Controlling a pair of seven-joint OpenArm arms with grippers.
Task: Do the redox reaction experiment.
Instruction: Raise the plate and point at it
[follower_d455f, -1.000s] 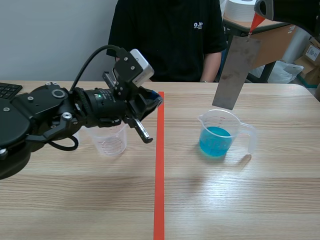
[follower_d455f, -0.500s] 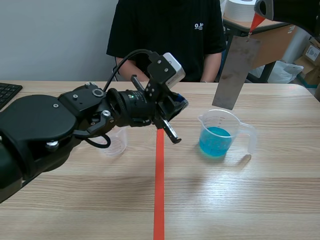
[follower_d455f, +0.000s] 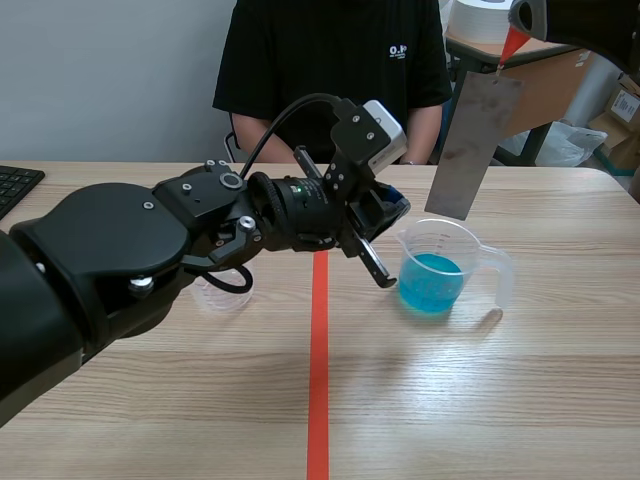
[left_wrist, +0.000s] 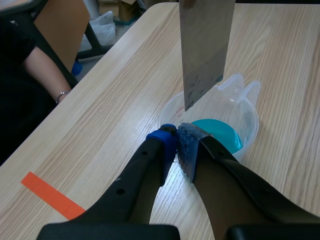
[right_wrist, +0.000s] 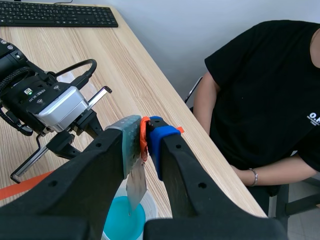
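Observation:
A clear beaker (follower_d455f: 437, 268) of blue liquid stands right of the orange tape line. Above it hangs a grey metal plate (follower_d455f: 472, 145), its lower edge just over the rim, and my right gripper (follower_d455f: 512, 40) is shut on the orange piece at the plate's top end. The right wrist view shows the orange piece pinched between the fingers, with the plate and the blue liquid (right_wrist: 122, 220) below. My left gripper (follower_d455f: 392, 215) reaches past the tape, shut on nothing, its tips beside the beaker's near wall. In the left wrist view the fingertips (left_wrist: 177, 134) meet just before the beaker (left_wrist: 245, 107), below the plate (left_wrist: 205, 50).
An empty clear cup (follower_d455f: 215, 290) stands left of the tape, partly hidden behind my left arm. A person (follower_d455f: 330, 80) in black sits across the table. A keyboard (follower_d455f: 15, 182) lies at the far left edge. Boxes and a chair stand beyond the table's right corner.
My left arm has swung to the right, from over the empty cup across the tape line to the beaker's side. The right gripper and plate have stayed still.

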